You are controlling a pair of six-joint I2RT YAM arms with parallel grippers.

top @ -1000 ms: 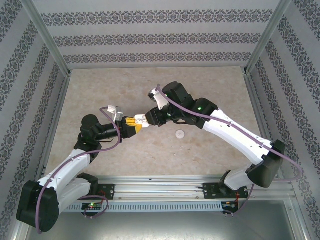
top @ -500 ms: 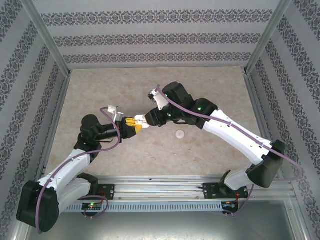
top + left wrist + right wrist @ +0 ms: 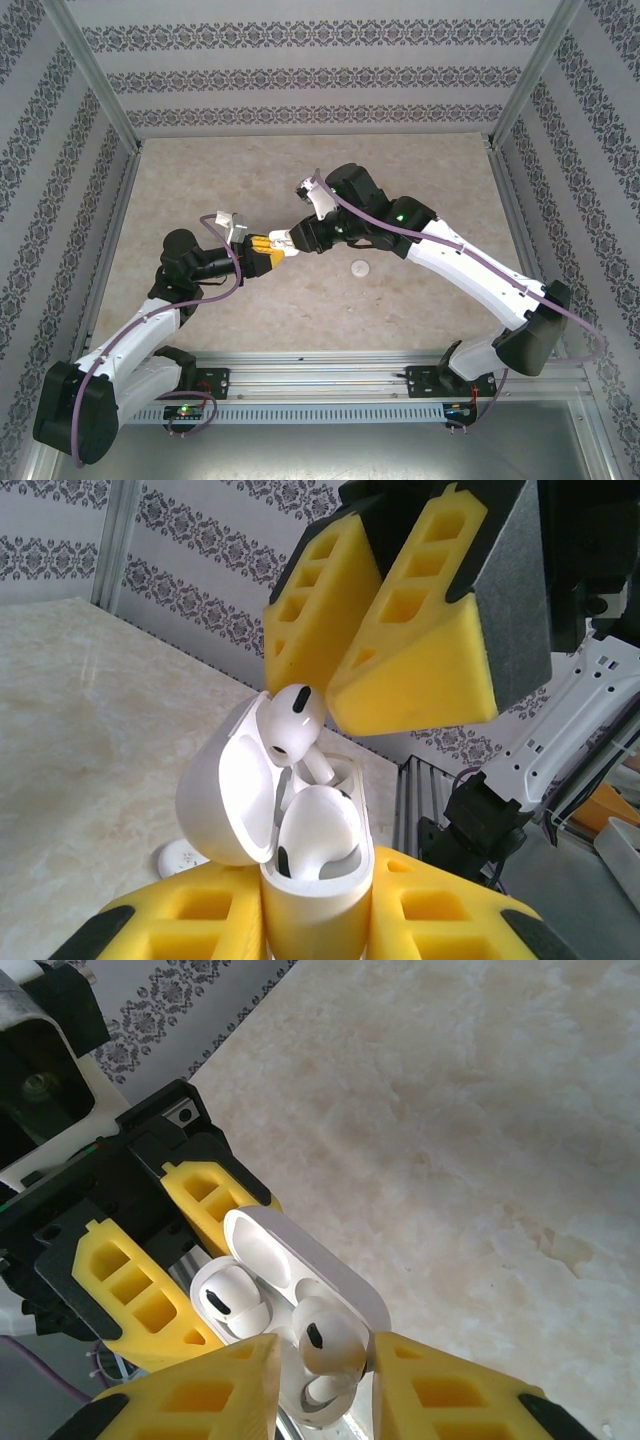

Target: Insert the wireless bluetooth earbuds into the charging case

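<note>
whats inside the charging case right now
One earbud sits seated in the open charging case. A second earbud stands half in; its stem tip and the slot bottoms are hidden.

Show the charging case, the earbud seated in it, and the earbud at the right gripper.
charging case (image 3: 318,915), left wrist view, front wall.
seated earbud (image 3: 322,825), left wrist view, rounded head.
upper earbud (image 3: 296,715), left wrist view, rounded head.

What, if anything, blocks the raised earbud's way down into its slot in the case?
Nothing visible does. The lid is swung open to one side, the other earbud sits in its own slot alongside, and the raised earbud points its stem at a slant into the free slot of the case.
</note>
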